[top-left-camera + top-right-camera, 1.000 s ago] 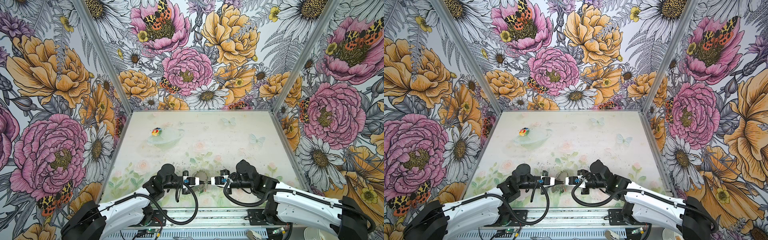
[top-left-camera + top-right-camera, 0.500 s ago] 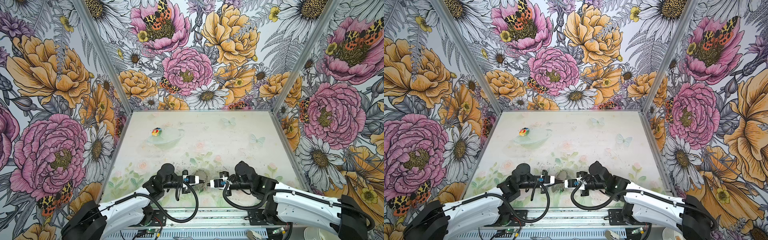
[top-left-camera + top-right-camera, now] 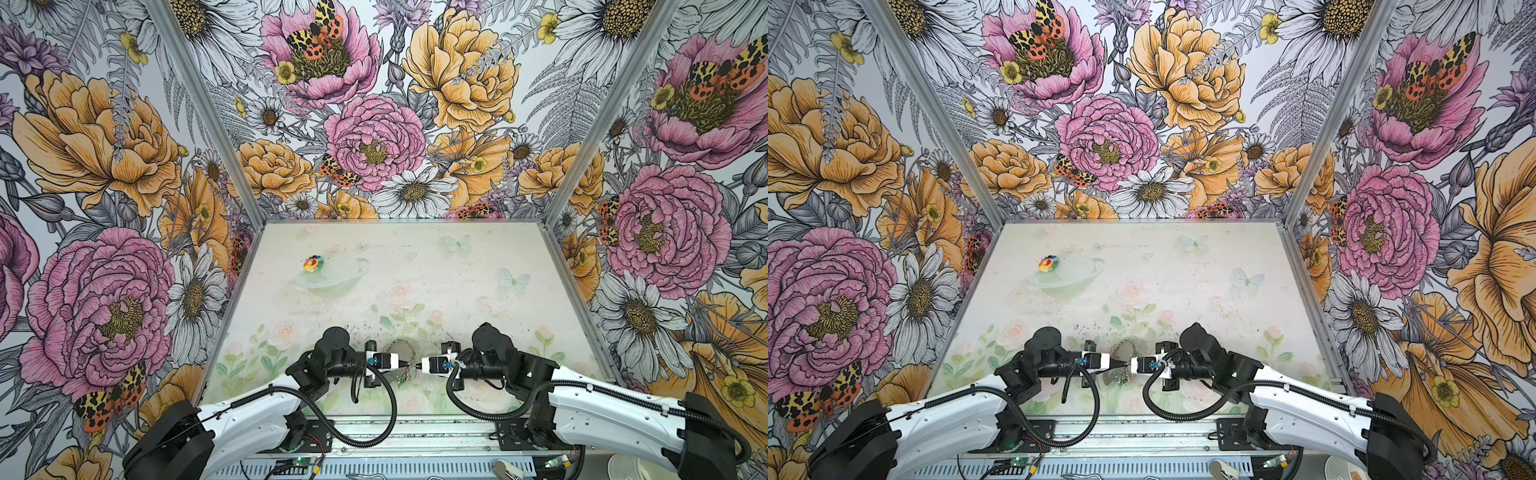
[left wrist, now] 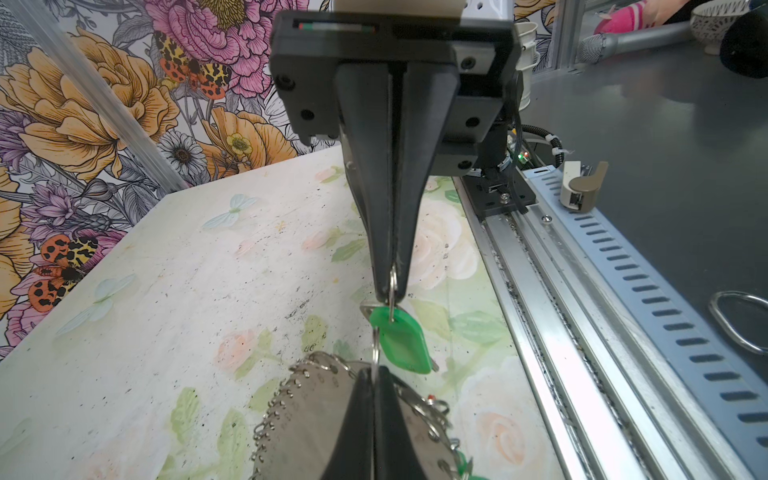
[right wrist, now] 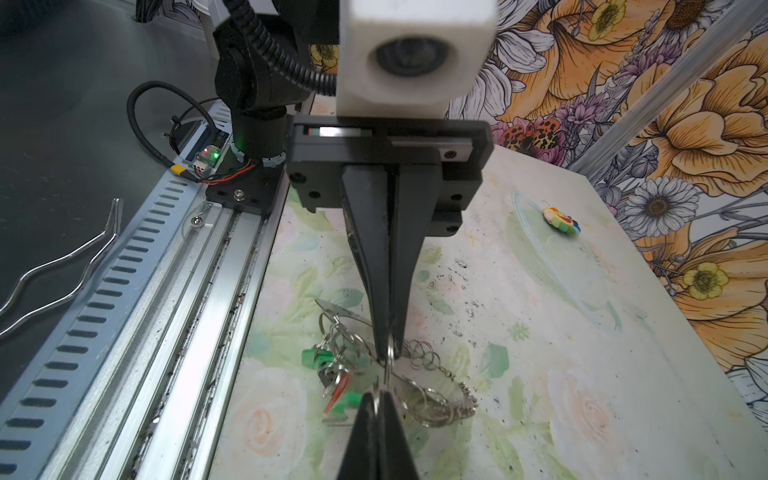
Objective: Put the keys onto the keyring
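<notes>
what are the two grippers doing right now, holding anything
left gripper: closed, pinching a small silver ring near the keyring
right gripper: closed on a second ring at the green-headed key

The left tool [image 3: 401, 364] and right tool [image 3: 417, 366] meet almost tip to tip over the near middle of the table [image 3: 457, 282], leaving no passage between them. The keyring [image 3: 400, 348] and keys [image 4: 401, 343] crowd under the tips. A toy [image 3: 313, 263] sits far back left, well apart. Open table lies behind and beside both arms, hemmed by walls [image 3: 374, 145] and a near rail [image 3: 415, 432].
</notes>
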